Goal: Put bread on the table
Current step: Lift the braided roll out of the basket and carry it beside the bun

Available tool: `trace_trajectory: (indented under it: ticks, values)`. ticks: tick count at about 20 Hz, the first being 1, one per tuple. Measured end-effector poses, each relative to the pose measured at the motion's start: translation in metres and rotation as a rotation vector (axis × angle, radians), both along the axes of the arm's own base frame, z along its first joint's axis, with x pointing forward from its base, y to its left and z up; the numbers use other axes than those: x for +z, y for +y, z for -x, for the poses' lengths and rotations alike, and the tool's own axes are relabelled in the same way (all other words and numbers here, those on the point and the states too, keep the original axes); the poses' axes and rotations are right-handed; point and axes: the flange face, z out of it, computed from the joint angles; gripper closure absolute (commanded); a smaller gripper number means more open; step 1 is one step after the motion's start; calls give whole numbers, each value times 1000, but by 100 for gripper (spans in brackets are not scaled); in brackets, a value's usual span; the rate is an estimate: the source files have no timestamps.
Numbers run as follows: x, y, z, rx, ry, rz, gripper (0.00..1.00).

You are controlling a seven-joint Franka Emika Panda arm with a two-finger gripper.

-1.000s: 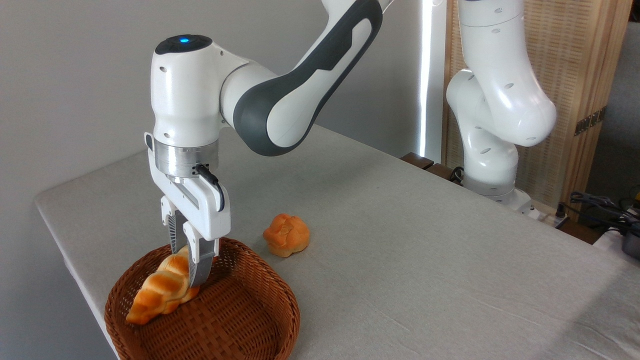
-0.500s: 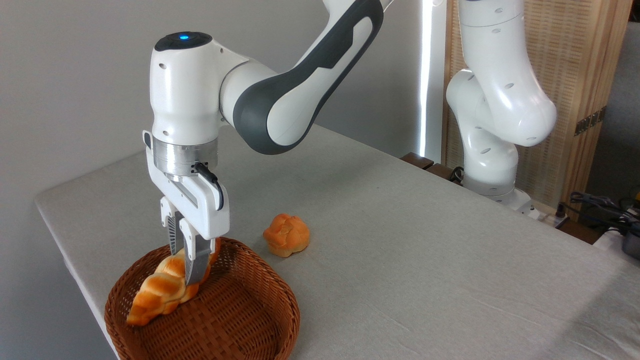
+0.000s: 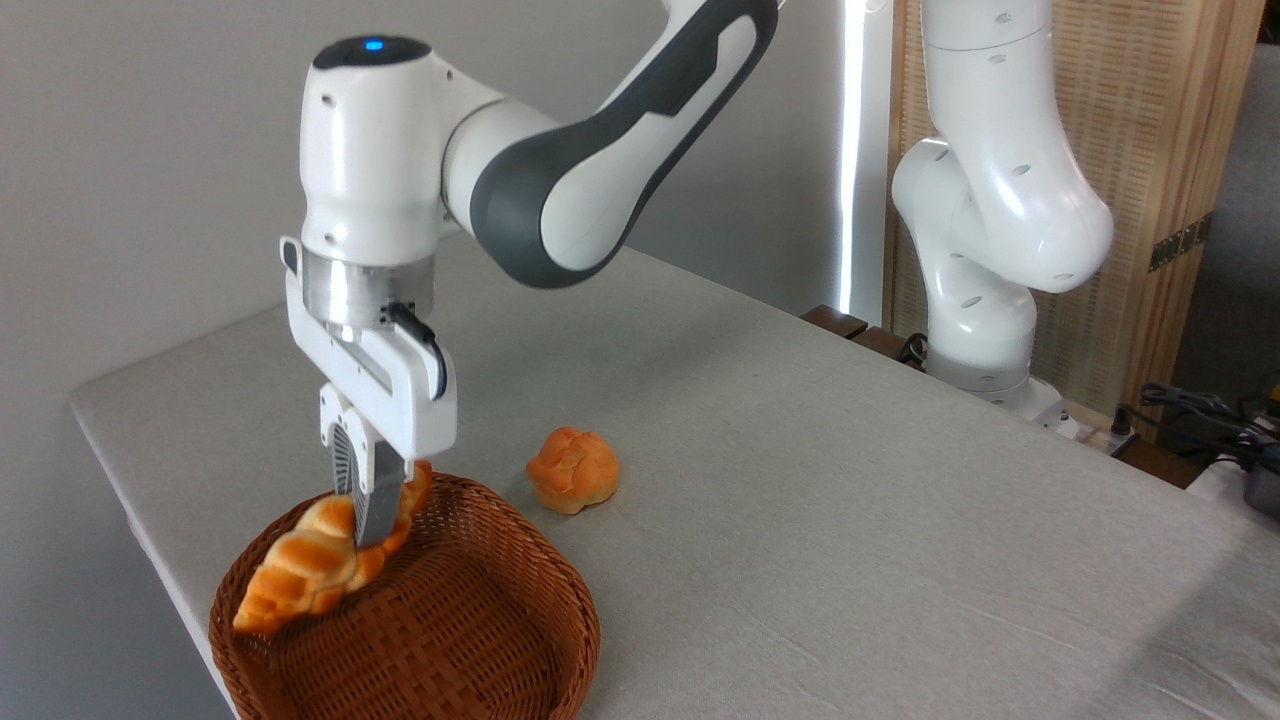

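The bread (image 3: 315, 570) hangs tilted in my grip over the back-left part of the basket (image 3: 470, 640), its lower tip just inside the basket's left rim, its upper end beside my fingers. My gripper (image 3: 362, 515) points down at a slight tilt, fingers closed tight on the loaf's upper half, my wrist above the basket and the forearm slanting up to the right. Half a second ago the loaf sat lower in the basket; I have lifted it. The bun (image 3: 572, 469) lies on the table (image 3: 850, 480) just behind the basket.

wall (image 3: 150, 150): plain grey | light strip (image 3: 851, 150): bright, vertical | screen (image 3: 1150, 150): slatted wood
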Motion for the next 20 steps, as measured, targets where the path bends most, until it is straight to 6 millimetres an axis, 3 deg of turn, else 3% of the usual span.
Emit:
trace_trajectory:
  ticks: [5, 10, 18, 20]
  values:
    - [36, 11, 19, 4, 36, 8, 100]
    - [66, 43, 45, 35, 116, 14, 100]
    - [63, 73, 97, 23, 238, 31, 99]
    - [63, 85, 113, 21, 269, 43, 92]
